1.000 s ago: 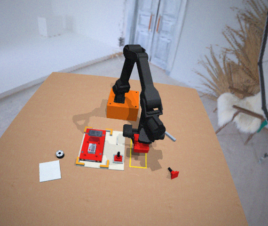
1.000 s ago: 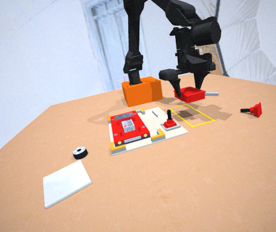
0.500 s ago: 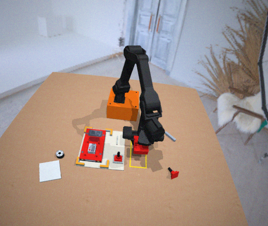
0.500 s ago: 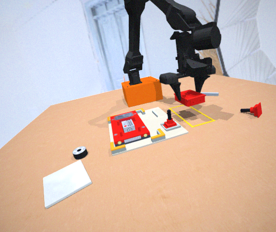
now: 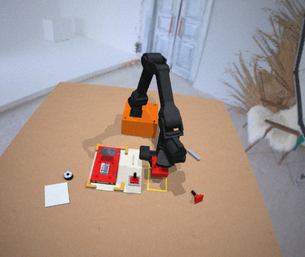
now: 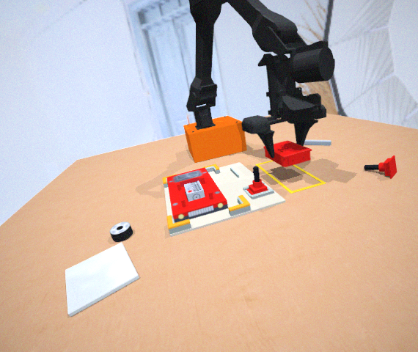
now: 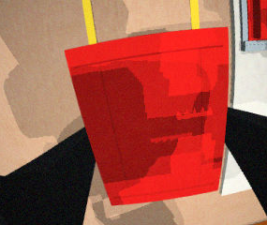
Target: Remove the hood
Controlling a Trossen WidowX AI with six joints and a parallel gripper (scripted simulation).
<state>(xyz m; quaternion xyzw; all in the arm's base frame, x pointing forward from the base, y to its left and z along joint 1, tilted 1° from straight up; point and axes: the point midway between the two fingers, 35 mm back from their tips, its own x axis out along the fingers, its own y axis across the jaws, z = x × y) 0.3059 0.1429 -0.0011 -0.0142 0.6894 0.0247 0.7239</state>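
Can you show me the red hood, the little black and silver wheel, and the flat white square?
Red hood [image 5: 159, 173] [image 6: 288, 154] [image 7: 156, 127]: top, exterior, wrist; its body.
Wheel [image 5: 68, 174] [image 6: 121, 232]: top, exterior; its middle.
White square [image 5: 56, 194] [image 6: 101, 279]: top, exterior; its flat face.

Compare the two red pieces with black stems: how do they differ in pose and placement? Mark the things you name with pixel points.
The red piece on the board [image 5: 134, 180] [image 6: 257, 187] stands upright, stem pointing up; the loose red piece [image 5: 198, 198] [image 6: 390, 166] lies tipped over, stem pointing sideways.
The piece on the board sits on a small grey-edged base, while the loose piece lies directly on the wooden table, beyond the yellow outline [image 5: 157, 190] [image 6: 307, 188].
Both pair a red body with a black stem.
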